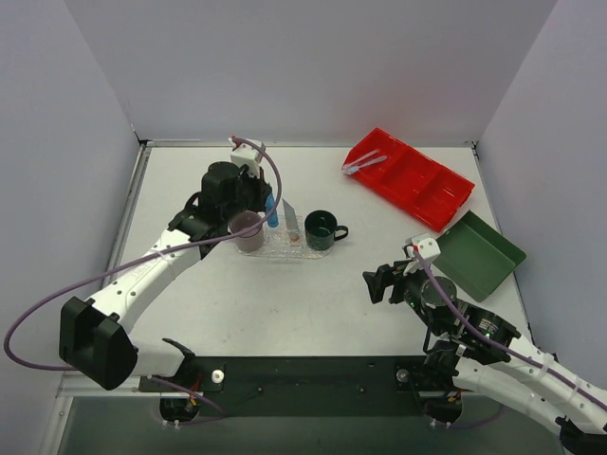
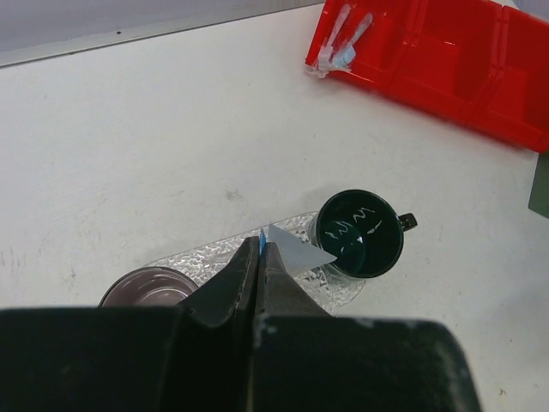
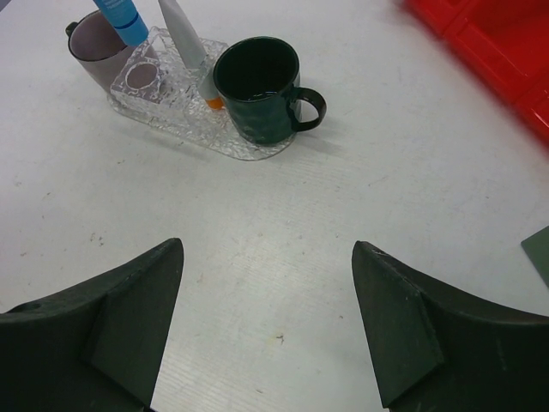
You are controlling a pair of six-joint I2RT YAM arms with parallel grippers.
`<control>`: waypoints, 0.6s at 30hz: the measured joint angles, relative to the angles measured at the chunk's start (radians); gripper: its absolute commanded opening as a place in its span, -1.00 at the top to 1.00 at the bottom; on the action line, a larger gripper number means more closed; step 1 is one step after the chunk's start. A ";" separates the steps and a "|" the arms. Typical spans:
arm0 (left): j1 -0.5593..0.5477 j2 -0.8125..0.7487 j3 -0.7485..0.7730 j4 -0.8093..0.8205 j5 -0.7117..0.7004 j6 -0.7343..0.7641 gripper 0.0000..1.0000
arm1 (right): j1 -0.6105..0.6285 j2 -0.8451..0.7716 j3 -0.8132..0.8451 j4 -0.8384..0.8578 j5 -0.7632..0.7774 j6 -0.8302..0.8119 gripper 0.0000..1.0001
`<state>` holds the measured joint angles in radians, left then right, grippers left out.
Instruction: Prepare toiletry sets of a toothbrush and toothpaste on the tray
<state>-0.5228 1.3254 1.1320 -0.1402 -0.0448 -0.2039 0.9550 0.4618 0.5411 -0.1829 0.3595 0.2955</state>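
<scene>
While the left claw (image 2: 262,257) pinches the blue tube (image 1: 272,210) by its flat tail, the tube hangs cap-down at the tray's (image 3: 249,150) cup end. Likely meant to stand on the tray, beside the mauve cup (image 3: 90,47); whether it is there yet, cannot tell. White tube (image 3: 184,39) leans mid-tray, cap down. Right claw (image 3: 266,326) spread, well off the tray. Wrapped toothbrushes (image 1: 365,164) far from the tray, in the red bin (image 1: 417,185).

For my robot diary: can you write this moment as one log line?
left hand: shut on blue tube | right hand: open, empty | white tube: on tray | toothbrushes: in red bin
</scene>
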 measured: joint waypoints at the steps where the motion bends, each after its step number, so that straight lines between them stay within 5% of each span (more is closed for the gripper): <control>1: 0.001 0.003 0.000 0.009 0.000 -0.002 1.00 | 0.000 0.000 0.000 -0.001 0.000 0.000 -0.48; 18: 0.008 0.057 0.000 0.102 0.023 -0.023 1.00 | 0.000 -0.009 -0.007 -0.002 0.003 0.001 -0.47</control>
<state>-0.5152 1.3827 1.1316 -0.0383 -0.0219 -0.2272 0.9550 0.4530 0.5343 -0.1848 0.3626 0.2962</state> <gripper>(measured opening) 0.029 0.739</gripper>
